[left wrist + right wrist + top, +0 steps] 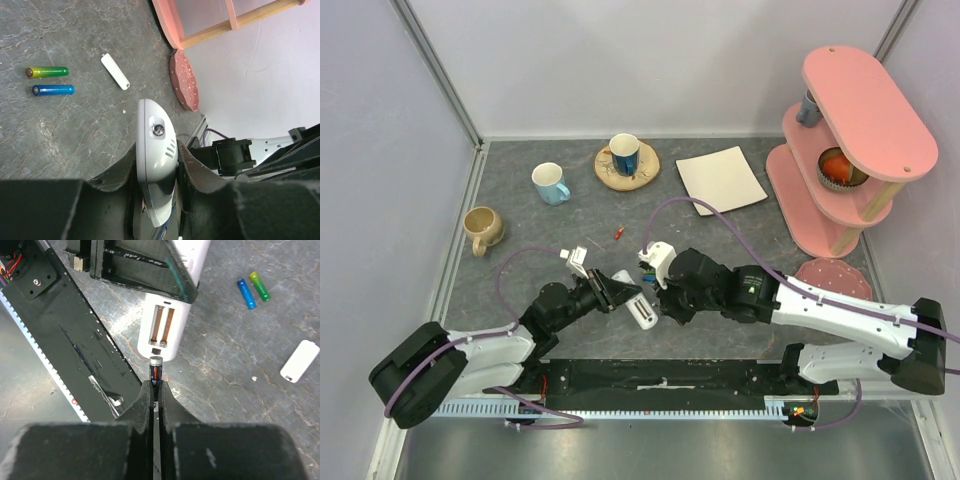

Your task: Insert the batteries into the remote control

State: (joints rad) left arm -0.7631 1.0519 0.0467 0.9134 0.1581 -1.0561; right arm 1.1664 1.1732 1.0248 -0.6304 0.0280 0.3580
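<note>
Over the grey table (520, 215), the remote control (152, 130) is clamped in the left gripper (156, 167) and a battery (156, 371) pinched in the right gripper (156, 390).

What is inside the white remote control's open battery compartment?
Two empty slots with coppery strips, no battery, in the slim white plastic remote control. The black left gripper covers its middle.
</note>
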